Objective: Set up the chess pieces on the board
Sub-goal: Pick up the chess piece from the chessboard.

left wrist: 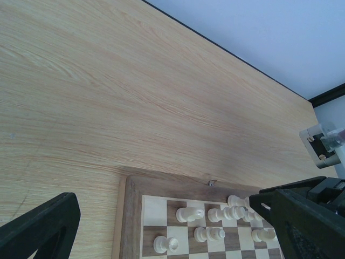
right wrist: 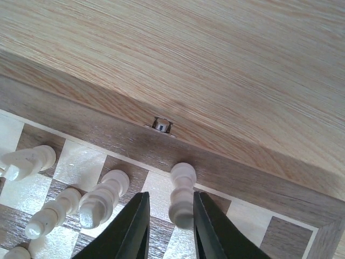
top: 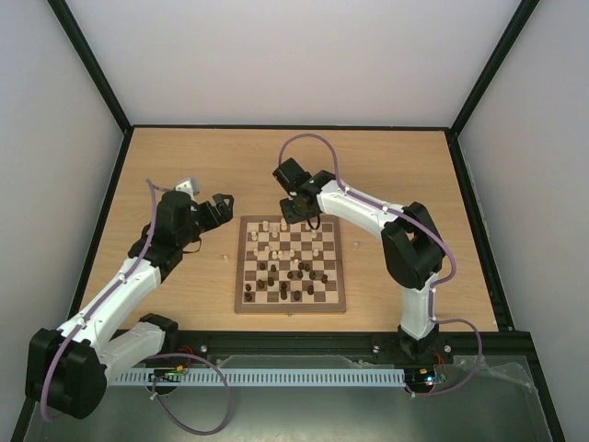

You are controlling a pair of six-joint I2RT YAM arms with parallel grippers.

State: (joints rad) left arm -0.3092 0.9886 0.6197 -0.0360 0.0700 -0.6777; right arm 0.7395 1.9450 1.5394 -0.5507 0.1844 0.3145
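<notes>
The board (top: 291, 308) lies at the table's middle. Cream pieces (top: 267, 228) stand on its far rows and dark pieces (top: 294, 276) are scattered over its near half. My right gripper (top: 299, 216) hovers over the board's far edge. In the right wrist view it (right wrist: 170, 198) is open around an upright cream piece (right wrist: 182, 189) on the back row; the piece sits against the right finger, with a gap to the left one. My left gripper (top: 224, 204) is open and empty just off the board's far left corner, with cream pieces (left wrist: 190, 214) in its view.
A small metal latch (right wrist: 161, 125) sits on the board's far border. More cream pieces (right wrist: 102, 197) stand just left of my right fingers. Bare wooden table (top: 184, 166) surrounds the board, bounded by black-framed walls.
</notes>
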